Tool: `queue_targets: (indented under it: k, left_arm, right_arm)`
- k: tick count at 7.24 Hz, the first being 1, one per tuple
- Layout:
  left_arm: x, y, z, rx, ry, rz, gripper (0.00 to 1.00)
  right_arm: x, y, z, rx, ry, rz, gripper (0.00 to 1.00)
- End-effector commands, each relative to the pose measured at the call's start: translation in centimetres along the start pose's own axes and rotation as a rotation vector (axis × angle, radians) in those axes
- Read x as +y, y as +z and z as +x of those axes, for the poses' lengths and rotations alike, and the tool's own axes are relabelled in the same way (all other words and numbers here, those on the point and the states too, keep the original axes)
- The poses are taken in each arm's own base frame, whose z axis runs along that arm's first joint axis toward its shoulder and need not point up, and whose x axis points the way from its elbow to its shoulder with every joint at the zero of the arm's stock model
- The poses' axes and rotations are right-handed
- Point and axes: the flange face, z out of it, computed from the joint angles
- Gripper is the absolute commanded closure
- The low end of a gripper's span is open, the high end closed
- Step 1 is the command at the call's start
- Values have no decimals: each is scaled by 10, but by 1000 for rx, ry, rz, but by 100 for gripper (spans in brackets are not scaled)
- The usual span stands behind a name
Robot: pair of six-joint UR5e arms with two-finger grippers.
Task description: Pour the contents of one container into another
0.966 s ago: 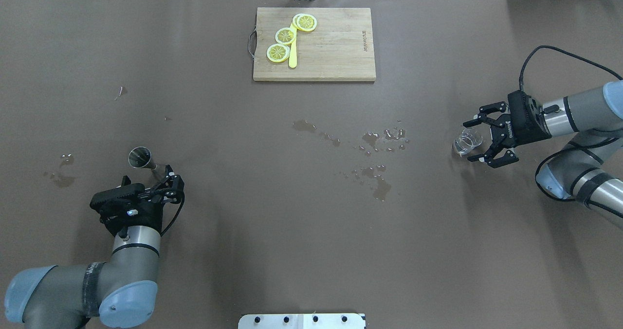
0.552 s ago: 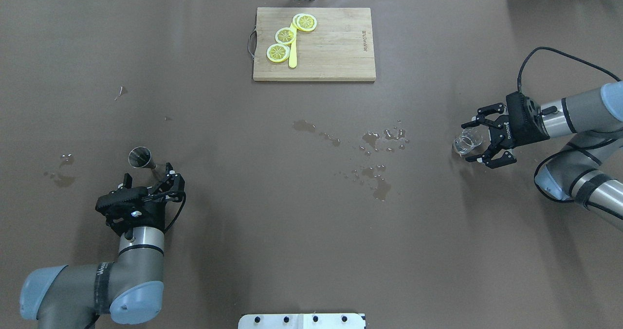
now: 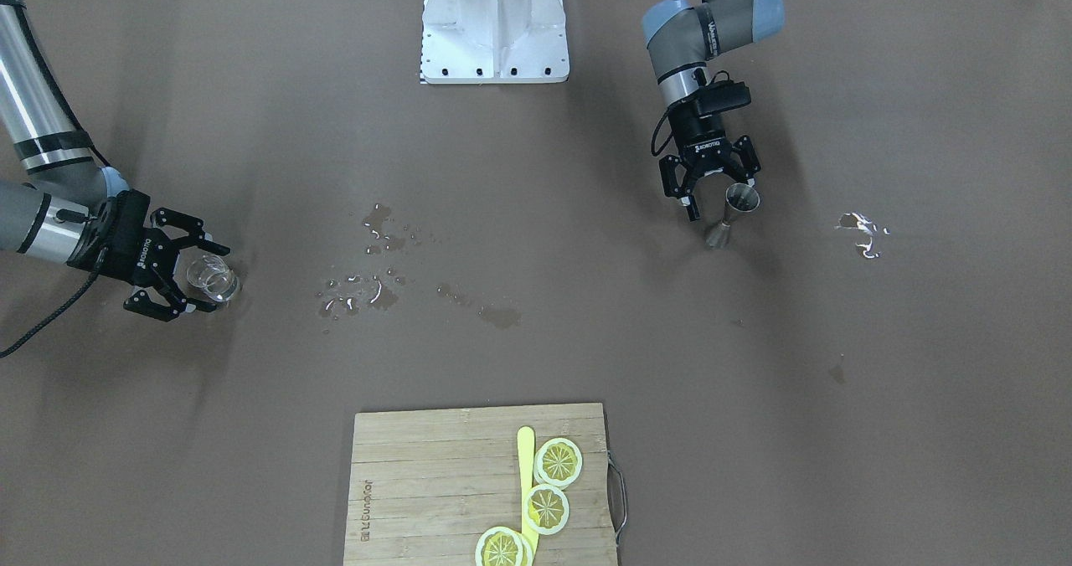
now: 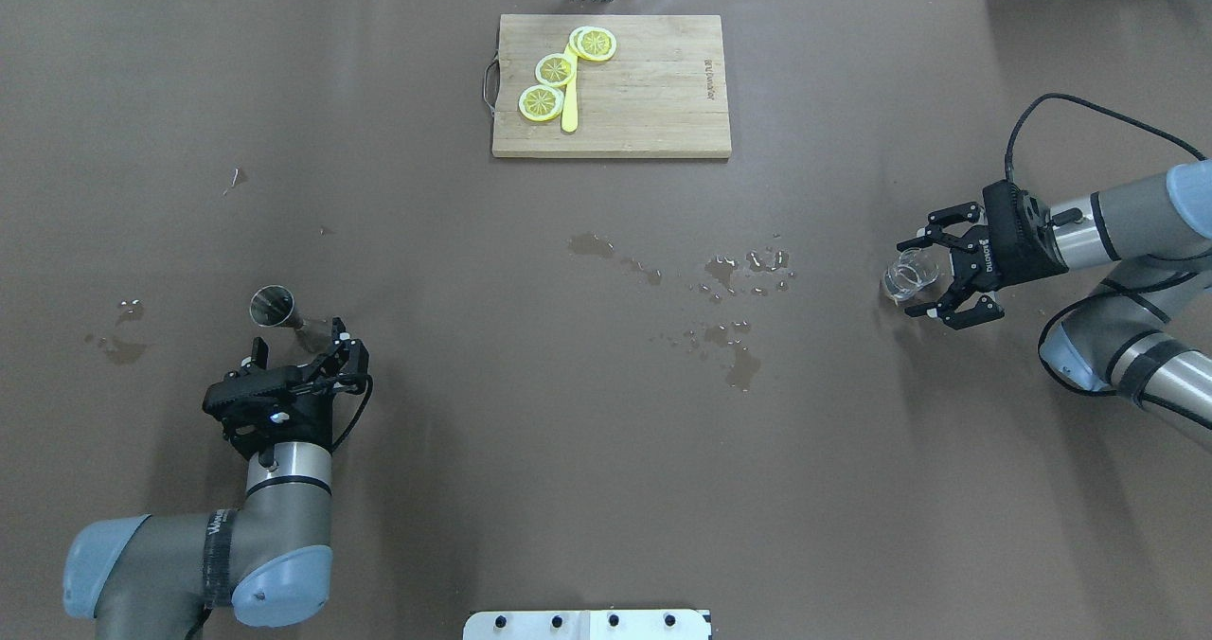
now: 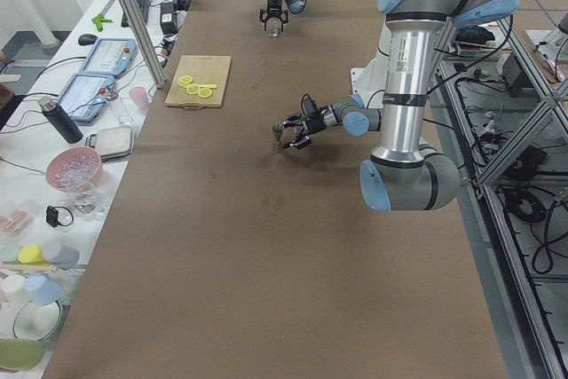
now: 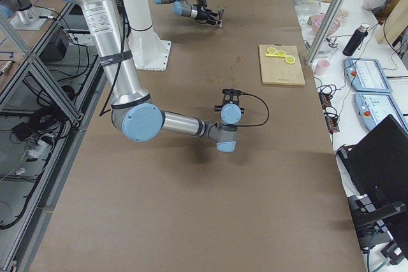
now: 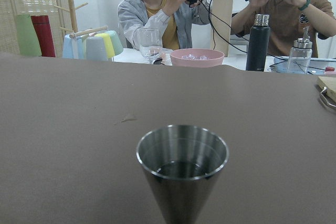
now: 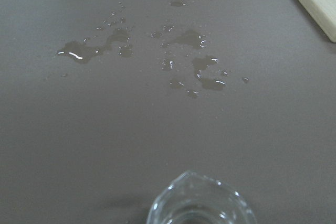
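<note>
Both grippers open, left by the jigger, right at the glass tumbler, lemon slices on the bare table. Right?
No. The lemon slices lie on the cutting board, as the overhead view shows. The rest holds: left gripper open by the jigger, right gripper open at the tumbler.

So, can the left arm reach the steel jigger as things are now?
Probably yes. The left gripper is open, and the jigger stands upright just in front of it, centred in the wrist view, with nothing between them.
</note>
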Motion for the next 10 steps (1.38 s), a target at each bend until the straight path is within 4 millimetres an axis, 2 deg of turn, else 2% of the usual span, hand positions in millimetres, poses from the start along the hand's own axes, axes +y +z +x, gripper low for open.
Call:
queue_targets:
  k: [1,2,3,5,8,10]
  left_arm:
    - [-1,1,-1,2,3,12,12]
    - [-2,2,-1,7,7,29,16]
    - [-3,4,-3,9,10,48,24]
    - [-3,10,-6,-1,22,59,48]
    - [2,15,-5,-2,31,79,48]
    - [4,18,-7,-6,36,82,48]
  right_arm:
    - [2,2,-1,-2,4,-4,7]
    - [2,2,-1,-3,5,-4,8]
    - [2,3,-2,-2,5,-4,9]
    - [1,5,-1,11,11,-4,15]
    - [-2,8,1,17,17,0,25]
    - [-2,8,1,17,17,0,40]
